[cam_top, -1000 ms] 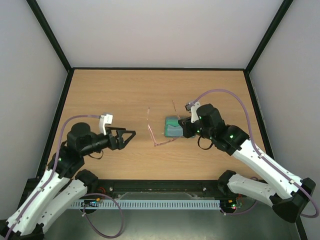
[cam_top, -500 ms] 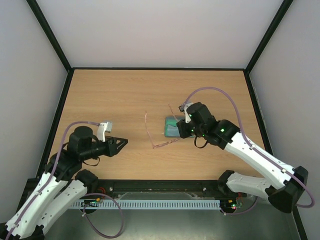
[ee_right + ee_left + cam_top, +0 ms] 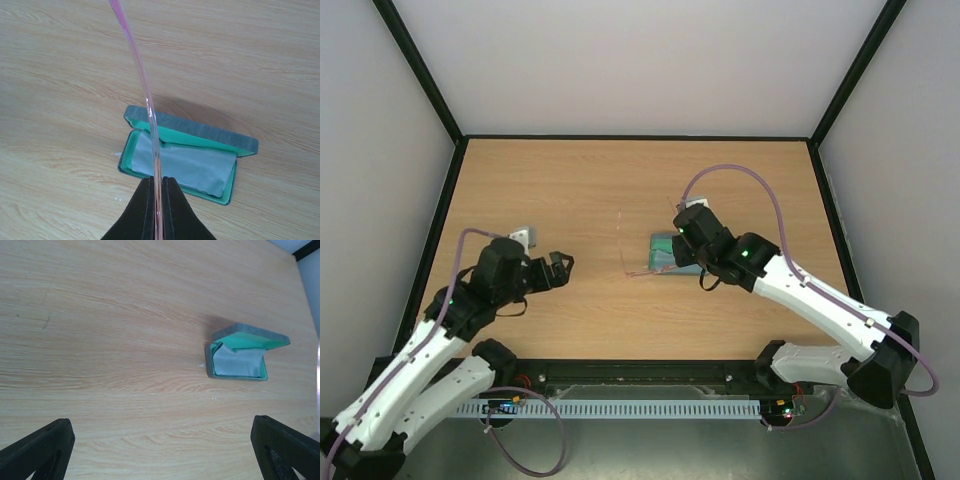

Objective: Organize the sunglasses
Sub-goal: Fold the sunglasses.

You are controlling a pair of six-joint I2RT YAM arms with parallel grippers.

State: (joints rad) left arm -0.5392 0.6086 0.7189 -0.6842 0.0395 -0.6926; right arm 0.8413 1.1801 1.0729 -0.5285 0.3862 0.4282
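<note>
Pink sunglasses [image 3: 150,120] temple pinched between closed right fingers [image 3: 141,210], above open case [image 3: 200,131]; left fingers [image 3: 37,450] spread, empty.

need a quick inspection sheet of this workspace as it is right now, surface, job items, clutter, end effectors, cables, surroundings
surface: light wood-grain tabletop, no spills seen
job's things: thin pink-framed sunglasses, held by one temple arm close to the case; blue-grey oblong case lying open on the table, green lining, light-blue cloth inside
clutter: nothing seen
grippers: right end effector shut on the temple arm; left end effector open, holding nothing, left of the case
cables: purple cable arching over the right arm, another along the left arm, neither touching the items
surroundings: pale walls, black frame posts
</note>
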